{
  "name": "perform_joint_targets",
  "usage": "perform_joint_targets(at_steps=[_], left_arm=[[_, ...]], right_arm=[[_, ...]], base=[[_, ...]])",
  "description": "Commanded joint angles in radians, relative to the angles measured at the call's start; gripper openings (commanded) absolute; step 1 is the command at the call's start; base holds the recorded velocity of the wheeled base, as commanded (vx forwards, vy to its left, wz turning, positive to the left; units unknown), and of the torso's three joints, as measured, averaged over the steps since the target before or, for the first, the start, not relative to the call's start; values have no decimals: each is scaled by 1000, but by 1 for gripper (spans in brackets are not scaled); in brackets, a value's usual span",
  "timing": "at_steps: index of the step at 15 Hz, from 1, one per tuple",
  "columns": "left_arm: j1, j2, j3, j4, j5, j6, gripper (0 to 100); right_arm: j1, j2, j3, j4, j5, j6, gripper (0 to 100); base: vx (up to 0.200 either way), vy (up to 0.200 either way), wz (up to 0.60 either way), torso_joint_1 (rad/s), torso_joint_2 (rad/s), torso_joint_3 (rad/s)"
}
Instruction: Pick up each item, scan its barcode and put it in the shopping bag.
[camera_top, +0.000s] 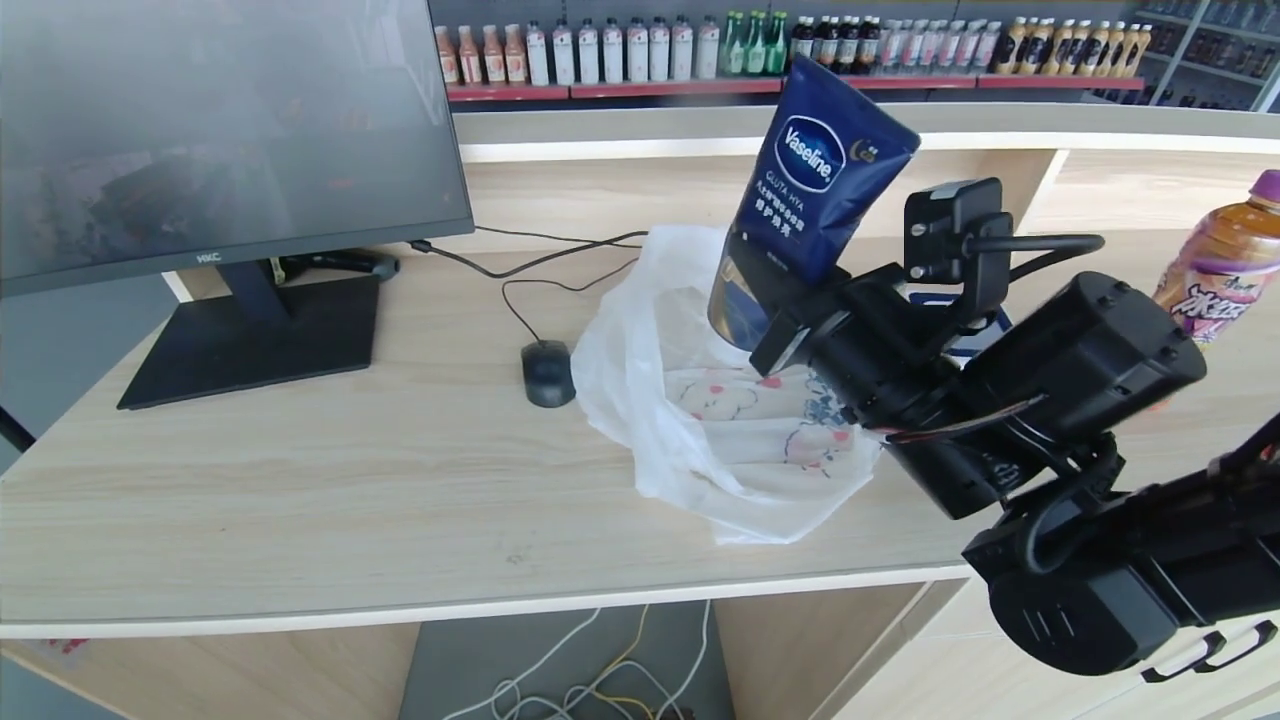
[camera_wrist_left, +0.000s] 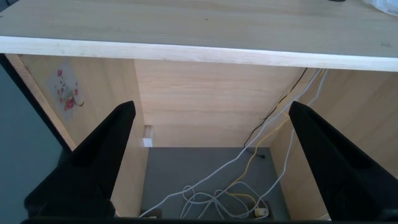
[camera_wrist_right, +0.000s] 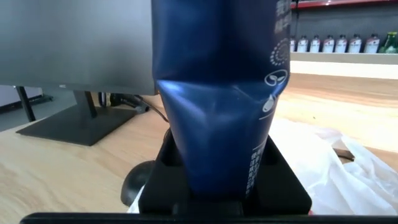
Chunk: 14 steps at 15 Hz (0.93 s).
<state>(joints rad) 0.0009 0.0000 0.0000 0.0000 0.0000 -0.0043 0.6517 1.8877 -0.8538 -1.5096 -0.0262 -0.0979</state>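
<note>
My right gripper is shut on a dark blue lotion pouch, holding it upright well above the open mouth of the white plastic shopping bag on the counter. In the right wrist view the pouch is pinched and creased between the black fingers. The bag has a pink and blue print. My left gripper is open with nothing in it, in front of the counter's front edge, facing the space under the counter.
A monitor stands at the back left, with a black mouse and its cable beside the bag. An orange drink bottle stands at the far right. Loose cables lie under the counter. Shelves of bottles line the back wall.
</note>
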Motion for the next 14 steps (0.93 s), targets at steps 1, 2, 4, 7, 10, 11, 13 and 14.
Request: perform_joint_targets(at_steps=[1,2,4,7,10,11,13,14], left_arm=[[1,0,0,0,0,0,100],[1,0,0,0,0,0,100],[1,0,0,0,0,0,100],[-1,0,0,0,0,0,100],[1,0,0,0,0,0,100],[1,0,0,0,0,0,100],[1,0,0,0,0,0,100],[1,0,0,0,0,0,100]], right_arm=[[-9,-32,-13,63,-1,0,0],[-20,-50,-28,126,0,0,0],[-26,-62,-83,215,2,0,0],[-37,-59,-203,350,2,0,0],[-37,-25,-364,517,8,53,0],[-41,-2,-386,519,8,69,0],[-53,41,-426,548,11,86,0],[-53,57,-444,562,11,86,0]], base=[[0,0,0,0,0,0],[0,0,0,0,0,0],[0,0,0,0,0,0],[0,0,0,0,0,0],[0,0,0,0,0,0],[0,0,0,0,0,0],[0,0,0,0,0,0],[0,0,0,0,0,0]])
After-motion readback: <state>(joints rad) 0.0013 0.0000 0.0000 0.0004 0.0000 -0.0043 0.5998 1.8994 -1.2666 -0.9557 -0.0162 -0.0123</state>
